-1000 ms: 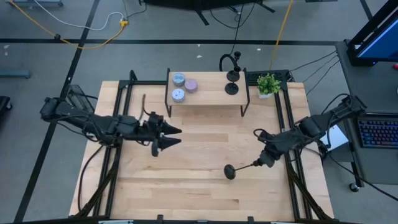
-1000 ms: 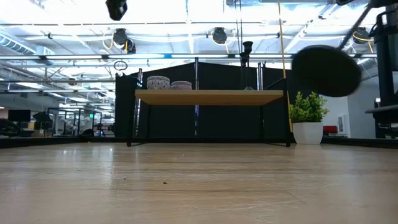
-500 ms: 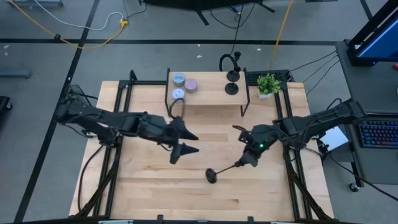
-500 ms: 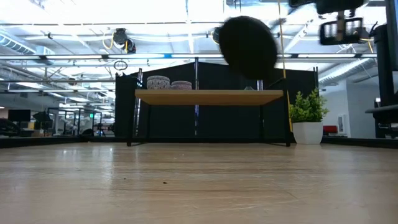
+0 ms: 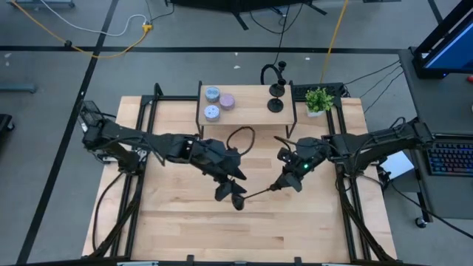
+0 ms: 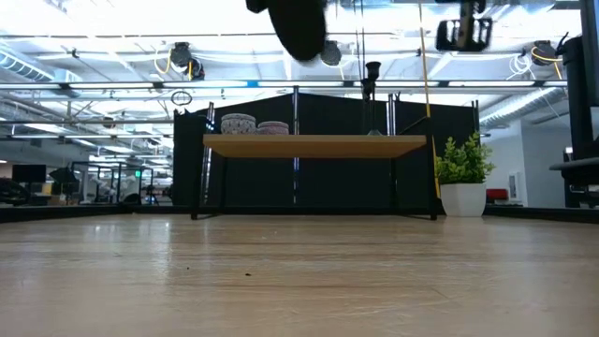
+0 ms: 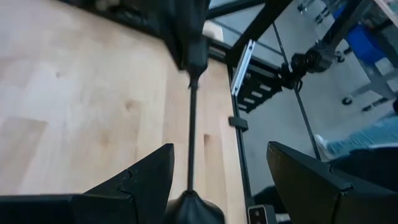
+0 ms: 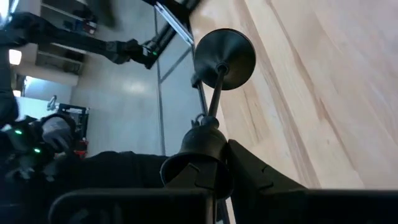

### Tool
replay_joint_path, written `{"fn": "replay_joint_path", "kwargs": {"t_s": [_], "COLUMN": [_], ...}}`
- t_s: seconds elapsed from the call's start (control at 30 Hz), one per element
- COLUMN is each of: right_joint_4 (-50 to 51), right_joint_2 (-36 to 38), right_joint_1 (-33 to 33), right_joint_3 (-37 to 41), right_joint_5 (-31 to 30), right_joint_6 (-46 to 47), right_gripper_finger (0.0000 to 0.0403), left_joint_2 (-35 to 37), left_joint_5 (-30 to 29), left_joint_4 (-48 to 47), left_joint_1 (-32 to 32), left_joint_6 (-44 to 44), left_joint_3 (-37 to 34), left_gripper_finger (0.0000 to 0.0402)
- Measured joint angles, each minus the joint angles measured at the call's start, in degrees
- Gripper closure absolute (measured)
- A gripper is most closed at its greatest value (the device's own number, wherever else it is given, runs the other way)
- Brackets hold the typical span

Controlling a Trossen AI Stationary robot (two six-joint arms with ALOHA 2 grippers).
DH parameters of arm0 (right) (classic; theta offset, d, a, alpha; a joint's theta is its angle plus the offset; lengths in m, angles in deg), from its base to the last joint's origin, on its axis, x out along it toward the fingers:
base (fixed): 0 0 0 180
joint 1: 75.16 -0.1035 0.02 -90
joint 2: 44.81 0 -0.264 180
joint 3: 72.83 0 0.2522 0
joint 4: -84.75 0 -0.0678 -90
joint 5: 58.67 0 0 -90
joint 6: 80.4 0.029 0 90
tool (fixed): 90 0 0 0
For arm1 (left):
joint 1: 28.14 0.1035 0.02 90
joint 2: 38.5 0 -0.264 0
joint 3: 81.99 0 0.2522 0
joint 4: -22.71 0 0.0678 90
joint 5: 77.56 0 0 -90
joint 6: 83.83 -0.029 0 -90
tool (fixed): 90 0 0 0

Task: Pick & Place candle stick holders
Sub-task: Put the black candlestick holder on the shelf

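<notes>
One matte-black candle stick holder [image 5: 255, 194] lies about level in the air over the table's middle, its disc base [image 5: 238, 201] toward the table's left. My right gripper [image 5: 282, 185] is shut on its other end. My left gripper [image 5: 232, 189] is open, with a finger on either side of the disc base [image 7: 193, 208]; I cannot tell whether they touch it. Two more black holders [image 5: 276, 97] stand on their bases on the small wooden shelf [image 5: 251, 111] at the far side. My right gripper pinches the holder's socket end [image 8: 203, 138], the end away from the disc base [image 8: 224, 53], between its two fingers. The fingers come from the table's right, roughly level and along the stem. The holder is lifted clear of the table, its stem about level.
Three pastel candle tins [image 5: 216, 103] sit on the shelf's left part. A small potted plant [image 5: 319, 100] stands at the far right. The shelf [image 6: 314, 145] rests on black legs. Bare wooden tabletop [image 5: 185, 222] lies along the near side.
My right gripper has carried the holder toward the table's left and upward, and the disc base has risen in the low view. My left gripper has moved toward the table's right and near side, until its open fingers stand on either side of the holder's base.
</notes>
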Motion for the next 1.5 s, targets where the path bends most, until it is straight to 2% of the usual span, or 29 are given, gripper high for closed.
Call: {"fn": "replay_joint_path", "kwargs": {"t_s": [0.23, 0.67, 1.23, 1.33, 1.5], "right_joint_4": [-0.05, -0.25, -3.37, -3.37, -2.77], "right_joint_2": [-3.39, -10.52, -11.08, -11.06, -11.06], "right_joint_1": [1.21, 3.83, 3.85, 3.85, 3.85], "right_joint_3": [-4.46, -9.88, -11.27, -11.27, -11.27], "right_joint_5": [0.37, 7.63, 7.71, 7.71, 7.7], "right_joint_6": [-2.95, -7.22, -8.27, -8.27, -8.27], "right_gripper_finger": [0.0394, 0.0394, 0.0394, 0.0394, 0.0394], "left_joint_2": [-3.34, -8.28, -9.71, -9.93, -10.19], "left_joint_5": [3.68, 9.0, 9.31, 9.27, 9.28], "left_joint_4": [1.14, 1.12, 1.73, 1.8, 1.23], "left_joint_1": [1.29, 1.31, 1.59, 1.59, 1.59], "left_joint_6": [-0.03, -0.54, 0.17, 0.17, 0.17], "left_joint_3": [1.86, 6.41, 6.47, 6.45, 6.45], "left_gripper_finger": [0.0138, 0.0138, 0.0138, 0.0152, 0.0208]}}
